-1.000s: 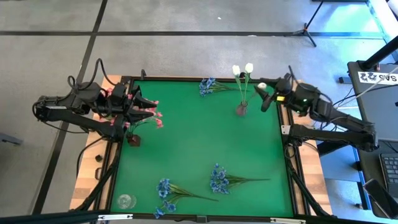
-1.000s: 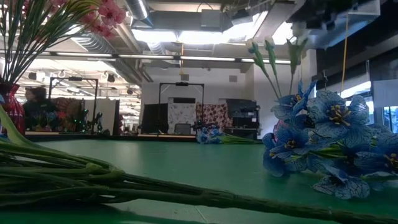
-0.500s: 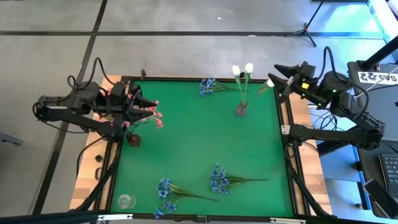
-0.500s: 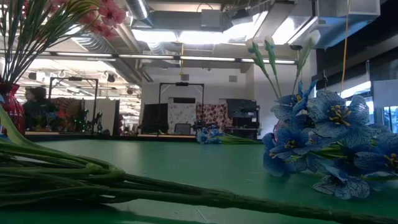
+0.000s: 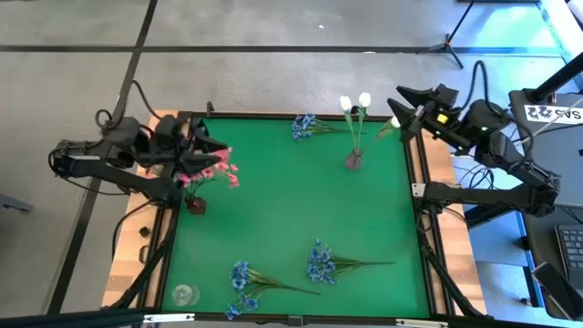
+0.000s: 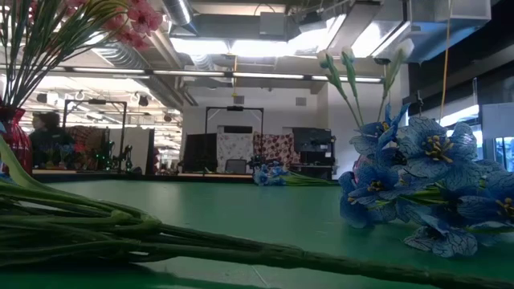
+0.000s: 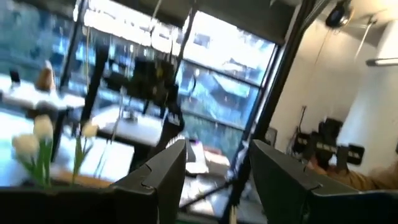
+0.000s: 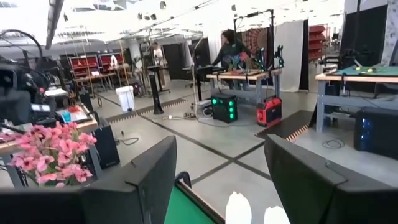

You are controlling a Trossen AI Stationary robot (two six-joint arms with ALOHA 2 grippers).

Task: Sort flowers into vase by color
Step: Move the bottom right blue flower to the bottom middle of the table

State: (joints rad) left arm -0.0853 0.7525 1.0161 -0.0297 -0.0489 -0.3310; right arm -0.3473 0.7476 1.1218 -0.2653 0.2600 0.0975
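Near edge of the desk [image 5: 273, 200]: a clear glass vase [image 5: 184, 294] sits at the near left corner with nothing in it. Just right of it lie two blue sprigs, blue sprig A [image 5: 244, 281] near left of centre and blue sprig B [image 5: 321, 263] beside it, stems pointing right. In the low view their stems and blossoms fill the foreground.

Mid-left: red vase [image 5: 196, 205] at the left edge holds the pink flowers [image 5: 215, 169], blossoms leaning toward the desk's middle. My left pincer [image 5: 217, 146] hangs above the pink blossoms, just on their far side, pointing right; fingers apart, nothing between them.

Far side: dark vase [image 5: 353, 160] stands right of centre and holds two white buds [image 5: 355, 101] upright. A third white bud [image 5: 393, 121] leans out to the right, toward my right pincer [image 5: 399, 100]. Can't tell if its stem is in the vase. Third blue sprig [image 5: 304, 127] lies flat at the far edge, left of the dark vase.

Right pincer is raised over the far right corner, pointing left, fingers spread wide, gripping nothing. Its wrist view shows white bud tips [image 8: 250, 210] just below the fingers, pink flowers across the desk.

A person [image 8: 230, 48] stands at a bench in the room beyond.
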